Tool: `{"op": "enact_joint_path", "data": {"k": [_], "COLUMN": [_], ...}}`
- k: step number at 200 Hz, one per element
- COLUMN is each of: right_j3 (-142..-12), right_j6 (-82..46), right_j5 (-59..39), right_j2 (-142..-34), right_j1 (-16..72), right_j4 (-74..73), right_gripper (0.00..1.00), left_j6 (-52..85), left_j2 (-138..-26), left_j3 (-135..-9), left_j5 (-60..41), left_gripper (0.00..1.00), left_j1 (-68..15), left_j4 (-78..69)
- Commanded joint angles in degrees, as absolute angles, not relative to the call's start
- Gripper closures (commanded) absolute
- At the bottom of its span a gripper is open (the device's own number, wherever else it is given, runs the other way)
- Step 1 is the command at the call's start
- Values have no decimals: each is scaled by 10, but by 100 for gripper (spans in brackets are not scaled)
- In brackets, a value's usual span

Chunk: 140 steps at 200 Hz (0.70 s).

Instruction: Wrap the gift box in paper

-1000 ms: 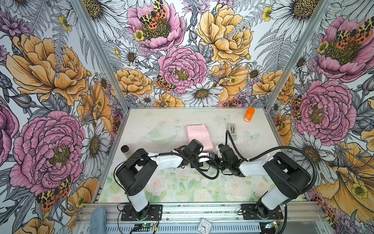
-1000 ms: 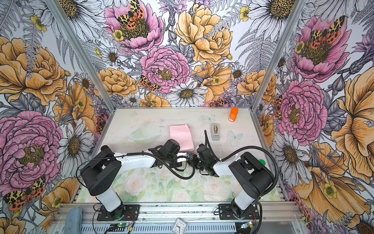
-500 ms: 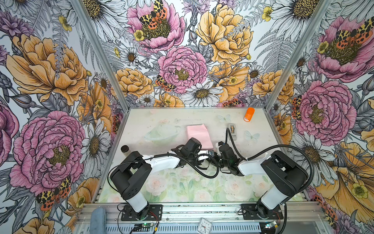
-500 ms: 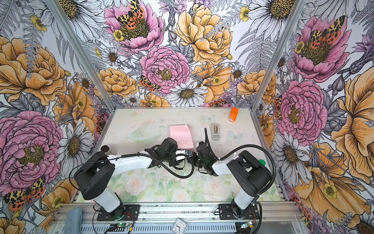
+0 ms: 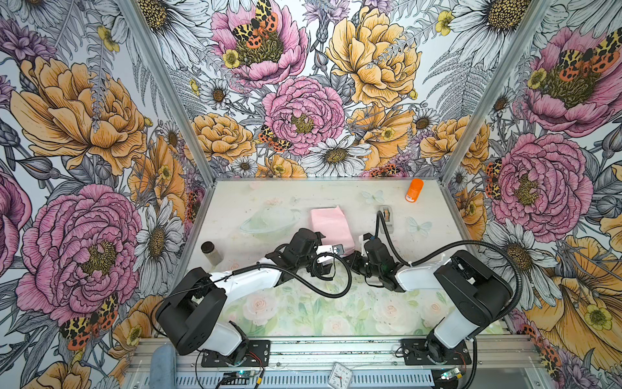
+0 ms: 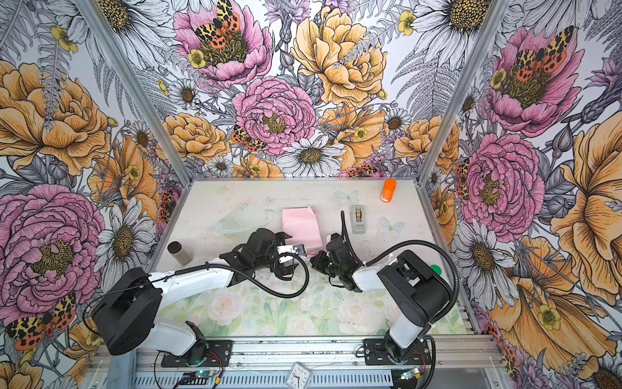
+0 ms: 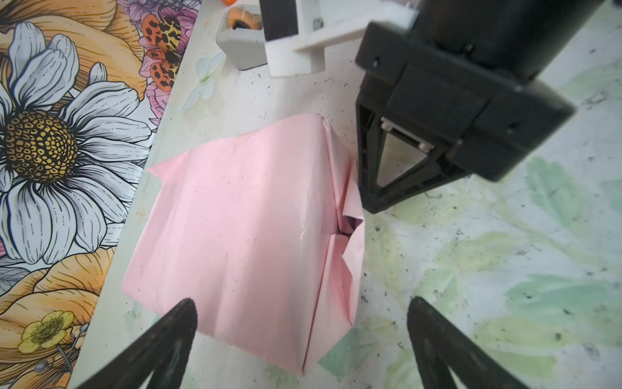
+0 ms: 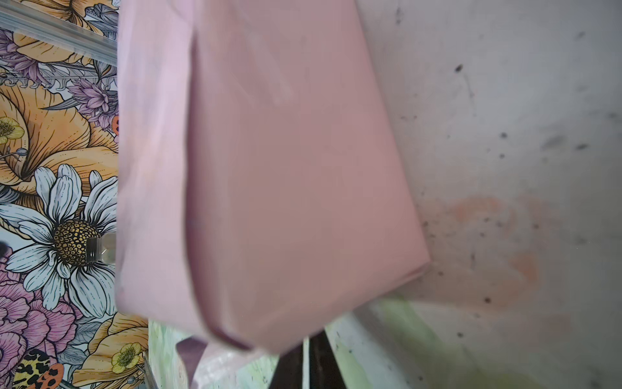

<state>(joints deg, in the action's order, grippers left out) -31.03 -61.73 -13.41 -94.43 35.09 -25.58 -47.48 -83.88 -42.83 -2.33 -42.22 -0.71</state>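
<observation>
While the paper [image 7: 235,235] hides the gift box, its side fold looks unsealed.
Your left fingers [image 7: 168,336] stand open; your right fingers [image 7: 380,198] are closed beside it.

Bright, even light; shadows faint.
Both top views sharp, wide-angle stretch at edges. Right wrist view blurred; slight glare on creased pale pink paper [image 7: 304,232] in left wrist view.

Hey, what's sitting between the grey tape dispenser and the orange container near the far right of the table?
Nothing. Both top views show only bare table between the tape dispenser and the orange container.
</observation>
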Motion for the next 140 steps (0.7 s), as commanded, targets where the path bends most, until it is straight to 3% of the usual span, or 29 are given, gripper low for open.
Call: {"op": "enact_joint_path", "data": {"k": [1, 97, 140], "right_j3": [-324, -327, -324], "right_j6": [-616, -613, -611], "right_j5": [-122, -117, -117], "right_j2": [-944, -942, -941], "right_j1": [353, 351, 348], "right_j4": [-265, -260, -263], "right_gripper": [91, 92, 92], "left_j6": [-512, -446, -400], "left_j2": [-864, -955, -970], "left_j3": [-442, -499, -506], "left_j5": [2, 48, 59], "left_gripper": [1, 1, 11], "left_j1": [-417, -418, -415], "left_j4": [-8, -24, -20]}}
